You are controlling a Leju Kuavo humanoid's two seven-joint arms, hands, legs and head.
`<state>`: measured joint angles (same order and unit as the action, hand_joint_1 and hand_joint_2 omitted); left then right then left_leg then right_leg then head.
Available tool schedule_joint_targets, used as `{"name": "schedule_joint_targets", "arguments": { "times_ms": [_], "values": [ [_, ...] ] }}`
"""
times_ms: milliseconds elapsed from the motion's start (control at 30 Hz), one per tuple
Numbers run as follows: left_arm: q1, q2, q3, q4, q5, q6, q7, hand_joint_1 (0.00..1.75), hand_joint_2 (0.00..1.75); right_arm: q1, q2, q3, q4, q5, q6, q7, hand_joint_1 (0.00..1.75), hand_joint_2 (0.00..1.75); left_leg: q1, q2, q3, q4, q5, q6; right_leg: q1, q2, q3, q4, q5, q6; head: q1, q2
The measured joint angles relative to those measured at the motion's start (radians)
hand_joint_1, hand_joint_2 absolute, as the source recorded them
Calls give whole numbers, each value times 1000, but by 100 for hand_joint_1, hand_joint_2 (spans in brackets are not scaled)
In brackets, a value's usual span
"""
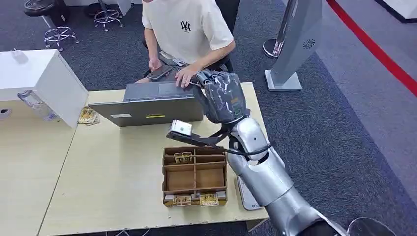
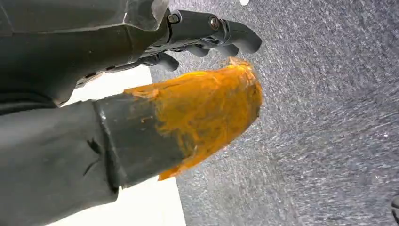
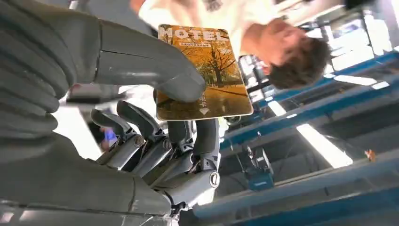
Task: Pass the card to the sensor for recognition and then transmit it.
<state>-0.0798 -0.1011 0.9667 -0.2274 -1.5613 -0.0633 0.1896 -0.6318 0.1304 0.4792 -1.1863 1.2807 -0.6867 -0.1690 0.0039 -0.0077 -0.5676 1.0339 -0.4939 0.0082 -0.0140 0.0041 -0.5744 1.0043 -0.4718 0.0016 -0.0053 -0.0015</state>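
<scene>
You will find the wooden table (image 1: 113, 172) spanning the lower left of the head view, with a person (image 1: 189, 29) in a cream shirt seated at its far edge, one hand resting on the open laptop (image 1: 147, 103). In front of the laptop sits the compartmented cardboard tray (image 1: 195, 174), which holds further cards in its far-left slot and along its near edge. A small white-topped camera (image 1: 181, 128) on a dark bracket juts from the right wrist above the table. The right hand (image 1: 223, 96) is raised above the table's far right corner, next to the person's hand. In the right wrist view you see that the right hand (image 3: 160, 141) holds the card (image 3: 204, 73), an orange card printed "MOTEL", pinched between the thumb on its face and the fingers (image 3: 207, 136) behind it. The left hand (image 2: 141, 89) hangs over grey carpet, its orange-tipped thumb forward and its dark fingers curled in with nothing between them.
</scene>
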Motion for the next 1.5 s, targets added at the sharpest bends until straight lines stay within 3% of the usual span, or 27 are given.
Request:
{"name": "schedule_joint_targets", "arguments": {
  "times_ms": [267,500,1300,1367,1400,1500],
  "values": [
    [0,6,-23,0,-7,-9,-2,0,0,-112,27,-68,222,193,-3,77,175,175,0,0,0,0,0,0,0,0,0,0,0,0,0,0],
    [0,9,-40,0,-7,-10,-2,0,0,-160,32,-78,338,259,-3,139,175,175,0,0,0,0,0,0,0,0,0,0,0,0,0,0],
    [0,10,-56,0,-7,-11,5,0,0,-165,32,-82,389,262,-4,156,175,175,0,0,0,0,0,0,0,0,0,0,0,0,0,0],
    [0,10,-56,0,-7,-11,6,0,0,-163,32,-81,389,264,-4,159,0,175,0,0,0,0,0,0,0,0,0,0,0,0,0,0],
    [0,10,-56,0,-7,-11,8,0,0,-163,32,-81,390,264,-4,161,0,0,0,0,0,0,0,0,0,0,0,0,0,0,0,0],
    [0,11,-58,0,-7,-11,8,0,0,-163,32,-81,390,265,-4,166,0,0,0,0,0,0,0,0,0,0,0,0,0,0,0,0]
  ]
}}
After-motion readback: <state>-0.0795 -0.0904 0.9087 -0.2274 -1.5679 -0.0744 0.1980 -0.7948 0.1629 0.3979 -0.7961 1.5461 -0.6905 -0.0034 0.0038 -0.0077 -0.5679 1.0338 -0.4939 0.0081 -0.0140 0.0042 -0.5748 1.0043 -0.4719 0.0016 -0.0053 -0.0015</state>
